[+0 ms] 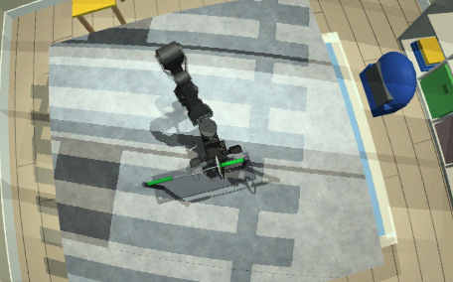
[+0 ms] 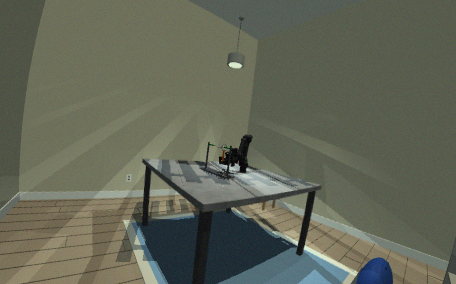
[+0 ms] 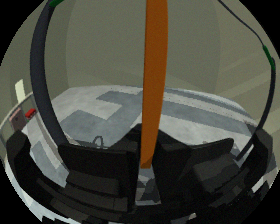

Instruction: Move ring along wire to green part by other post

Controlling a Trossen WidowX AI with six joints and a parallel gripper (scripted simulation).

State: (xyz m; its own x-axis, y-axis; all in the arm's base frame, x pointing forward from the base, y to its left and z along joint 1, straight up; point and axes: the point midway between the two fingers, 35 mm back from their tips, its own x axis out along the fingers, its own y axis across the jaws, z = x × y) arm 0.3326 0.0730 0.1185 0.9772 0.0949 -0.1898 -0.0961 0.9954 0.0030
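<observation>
The orange handle (image 2: 223, 154) (image 3: 155, 75) stands upright between the fingers of my gripper (image 3: 143, 127) (image 2: 223, 160), which is shut on it. The ring (image 1: 218, 163) is above the gripper, around the wire at or very near the inner end of the right green part (image 1: 232, 162); contact with the wire cannot be told. The other green part (image 1: 160, 181) (image 3: 269, 56) is at the far left in the top view. The thin grey wire (image 1: 190, 174) (image 3: 243, 22) runs between the green parts. In the wrist view the ring is out of frame above.
In the wrist view one post (image 3: 37, 65) rises close on the left and the other post (image 3: 273, 90) stands farther off on the right. Both posts stand on the patterned table (image 1: 269, 253) (image 2: 196, 192). The arm (image 1: 190, 99) reaches in from the back.
</observation>
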